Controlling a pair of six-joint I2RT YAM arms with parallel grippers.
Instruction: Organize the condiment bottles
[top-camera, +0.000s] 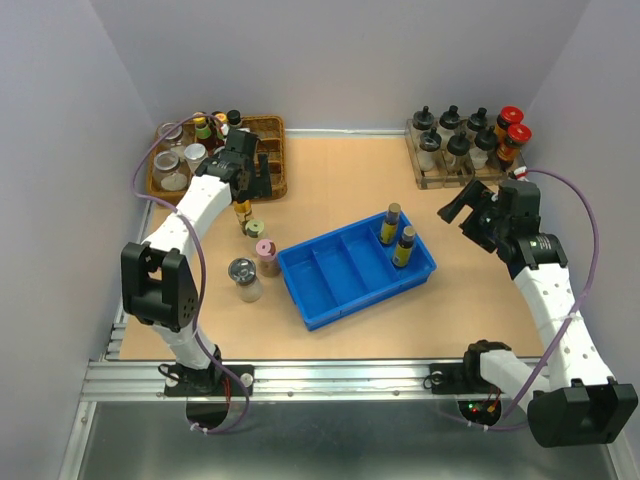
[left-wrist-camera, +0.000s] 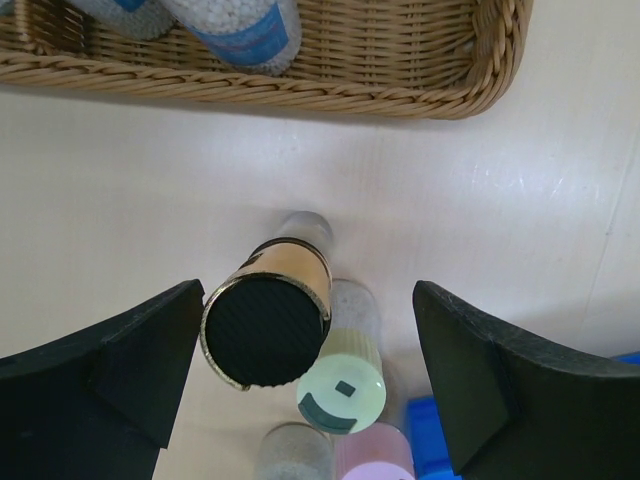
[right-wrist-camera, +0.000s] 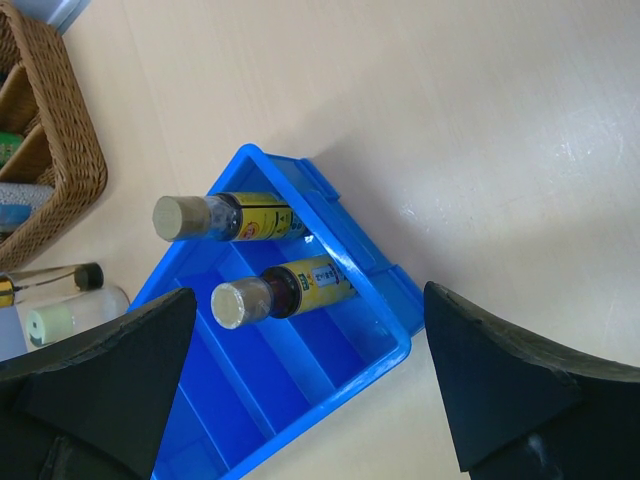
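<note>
Near the far-left corner of the table (top-camera: 335, 185), the left gripper (left-wrist-camera: 308, 310) hangs spread over the dark-capped amber bottle (left-wrist-camera: 265, 332). Centre it, then descend clear of the neighbouring green-lidded jar (left-wrist-camera: 342, 388). The right gripper (top-camera: 460, 214) is spread too.

Your top camera looks down from behind the bases over the whole table (top-camera: 330, 180). Left wrist sits close above a dark-capped bottle (left-wrist-camera: 265, 330); right wrist, farther off, shares the blue tray (right-wrist-camera: 290, 370) with top.

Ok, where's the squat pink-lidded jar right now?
Top view: the pink-lidded jar stands left of the blue tray, between the pale-green-lidded jar and the grey-metal-lidded jar.
</note>
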